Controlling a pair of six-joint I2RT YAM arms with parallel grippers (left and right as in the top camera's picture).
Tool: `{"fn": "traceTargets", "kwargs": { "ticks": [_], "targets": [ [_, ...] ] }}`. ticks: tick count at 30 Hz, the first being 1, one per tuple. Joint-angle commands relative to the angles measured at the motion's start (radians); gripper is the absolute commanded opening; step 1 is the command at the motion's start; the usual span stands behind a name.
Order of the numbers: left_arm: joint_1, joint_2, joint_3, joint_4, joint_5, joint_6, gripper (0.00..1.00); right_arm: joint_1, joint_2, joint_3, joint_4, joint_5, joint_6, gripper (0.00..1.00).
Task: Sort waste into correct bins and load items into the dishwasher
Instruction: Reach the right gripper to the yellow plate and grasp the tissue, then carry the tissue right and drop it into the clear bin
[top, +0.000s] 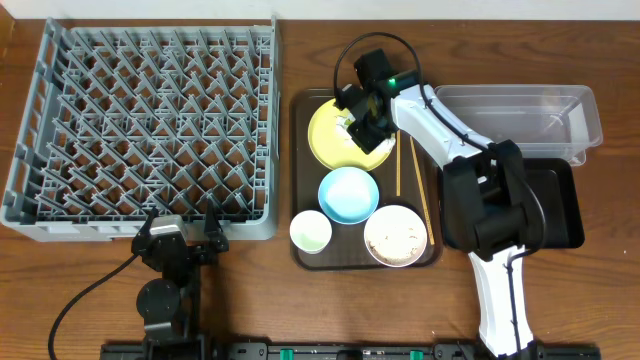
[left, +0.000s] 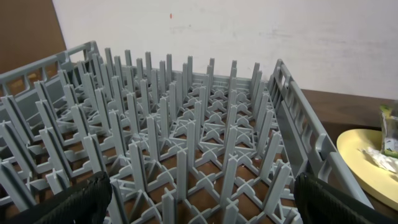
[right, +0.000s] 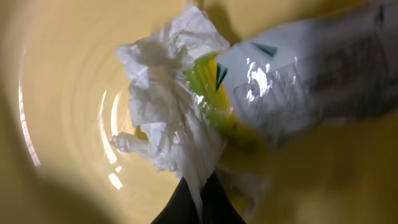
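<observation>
Right gripper (top: 362, 125) pinching crumpled white tissue (right: 165, 118) on round yellow plate (top: 328, 140). Left gripper (left: 202, 196) hovering, fingers spread. Large square grey plastic dish rack (top: 150, 120) holding nothing. All sorting and loading remaining.

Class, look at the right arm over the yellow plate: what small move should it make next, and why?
Probably lift the right pincer a little off the yellow plate: its dark tips seem shut on the crumpled tissue, and the wrapper touches it, so a small lift should separate them.
</observation>
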Motion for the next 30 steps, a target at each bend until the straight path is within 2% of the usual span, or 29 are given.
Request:
{"fn": "traceTargets", "kwargs": {
  "ticks": [1, 9, 15, 18, 22, 24, 30],
  "targets": [
    [0.004, -0.002, -0.013, -0.040, 0.007, 0.006, 0.94, 0.010, -0.127, 0.006, -0.042, -0.007, 0.093, 0.01],
    [0.004, -0.002, -0.013, -0.040, 0.007, 0.006, 0.94, -0.016, -0.420, 0.006, -0.104, 0.016, 0.145, 0.01],
    [0.004, -0.002, -0.013, -0.040, 0.007, 0.006, 0.94, -0.090, -0.533, 0.006, -0.158, 0.027, 0.163, 0.01],
    [0.004, -0.002, -0.013, -0.040, 0.007, 0.006, 0.94, -0.130, -0.547, 0.006, -0.196, 0.044, 0.203, 0.01],
    [0.004, -0.002, -0.013, -0.040, 0.007, 0.006, 0.94, -0.202, -0.534, 0.005, -0.233, 0.189, 0.433, 0.01],
    [0.004, -0.002, -0.013, -0.040, 0.007, 0.006, 0.94, -0.245, -0.521, 0.004, -0.238, 0.221, 0.504, 0.01],
    [0.004, -0.002, -0.013, -0.040, 0.006, 0.006, 0.94, -0.349, -0.446, 0.004, -0.239, 0.212, 0.601, 0.03]
  ]
}}
